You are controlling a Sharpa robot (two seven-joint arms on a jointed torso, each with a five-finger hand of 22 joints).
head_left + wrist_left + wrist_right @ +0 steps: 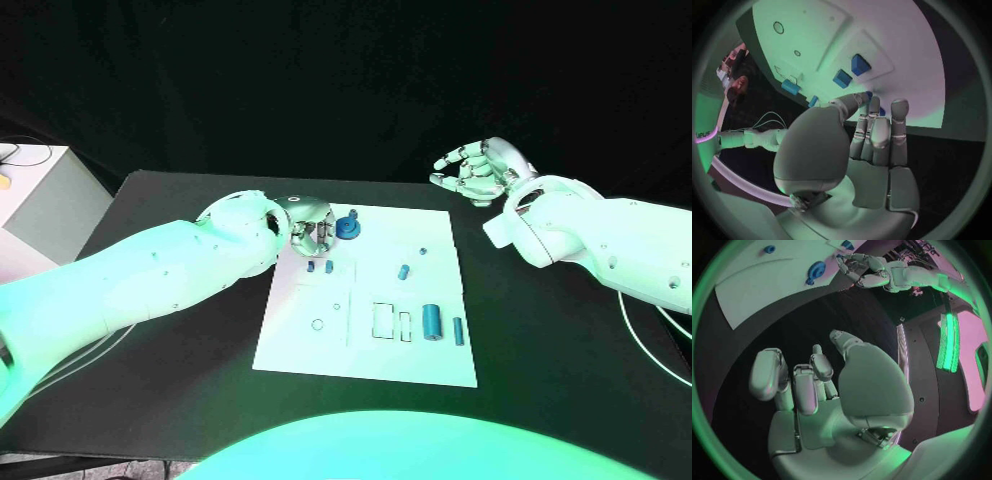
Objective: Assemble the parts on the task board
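The white task board (361, 345) lies mid-table. A round blue part (351, 230) stands at its far left corner, and my left hand (309, 226) hovers right beside it. In the left wrist view, the fingers (879, 137) are curled toward the thumb above the board (898, 45), with a bit of blue (869, 94) at the thumb tip; whether it is pinched is unclear. The right wrist view shows a small gap between the left hand (856, 267) and the round part (816, 270). My right hand (476, 172) floats beyond the board's far right corner, fingers loosely bent, holding nothing.
Small blue parts (404, 271) lie mid-board, and blue pegs (433, 322) stand near its right front beside a rectangular recess (382, 320). Two blue blocks (859, 64) sit ahead of the left fingers. A white box (43, 200) stands off the table's left edge.
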